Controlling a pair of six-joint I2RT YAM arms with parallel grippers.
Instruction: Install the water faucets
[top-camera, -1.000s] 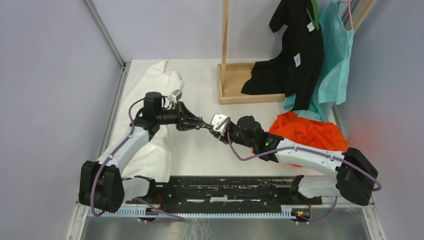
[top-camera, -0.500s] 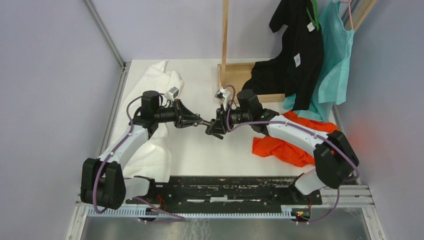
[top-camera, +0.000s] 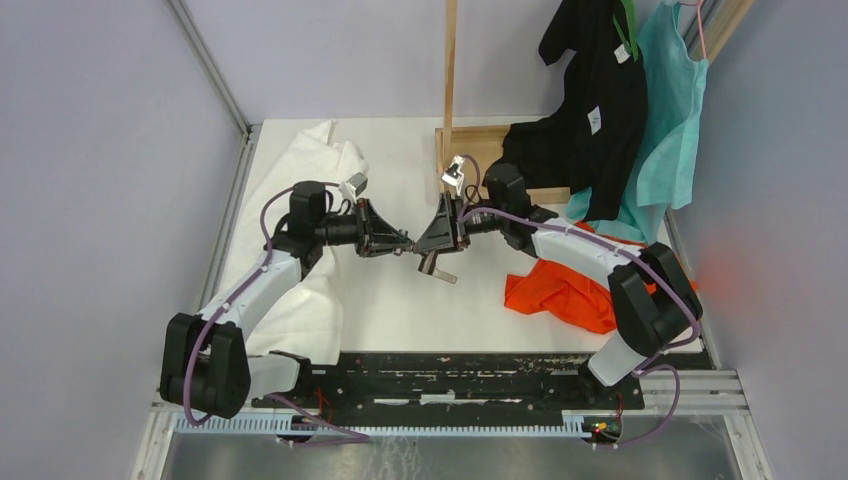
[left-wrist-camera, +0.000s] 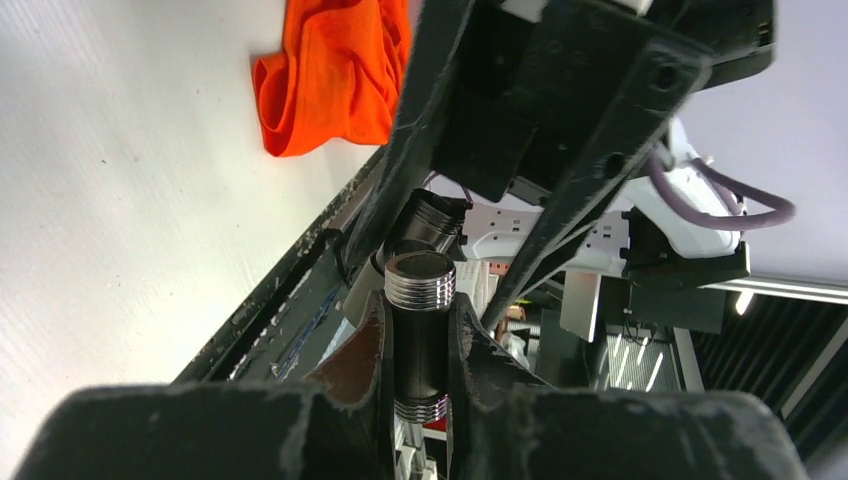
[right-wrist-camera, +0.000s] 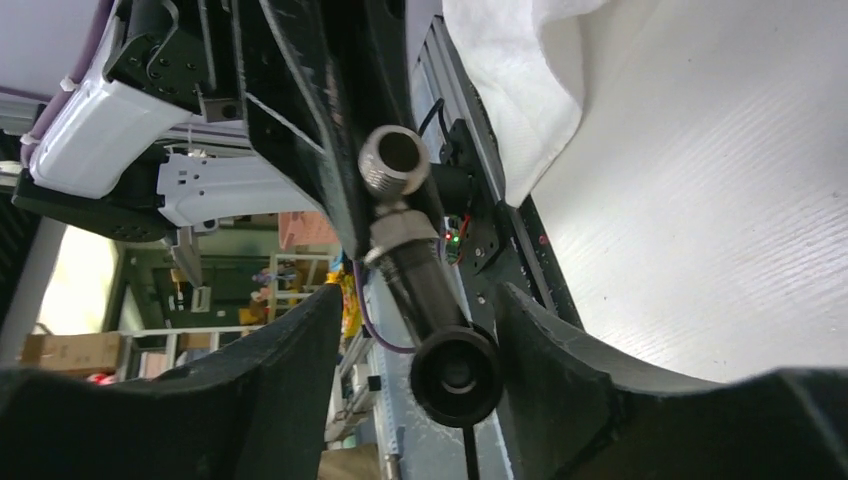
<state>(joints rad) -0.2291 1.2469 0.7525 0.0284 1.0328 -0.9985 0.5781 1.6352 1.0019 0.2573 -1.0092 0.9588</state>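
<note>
Faucet (left-wrist-camera: 420, 345) sits clamped in my left gripper (left-wrist-camera: 418, 305); my right gripper (right-wrist-camera: 418, 300) is spread around its far end, fingers (right-wrist-camera: 300, 360) clear on both sides.

We see solid colours throughout.
Dark faucet (left-wrist-camera: 420, 330) with silver threads, orange cloth (top-camera: 556, 294), black shirt (top-camera: 590, 100), teal gown (top-camera: 675, 120), white sheet (top-camera: 310, 165), pale wooden stand (top-camera: 465, 168).

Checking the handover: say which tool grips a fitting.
The left tool: its jaws pinch the threaded fitting between them. The right tool has its jaws standing open.
</note>
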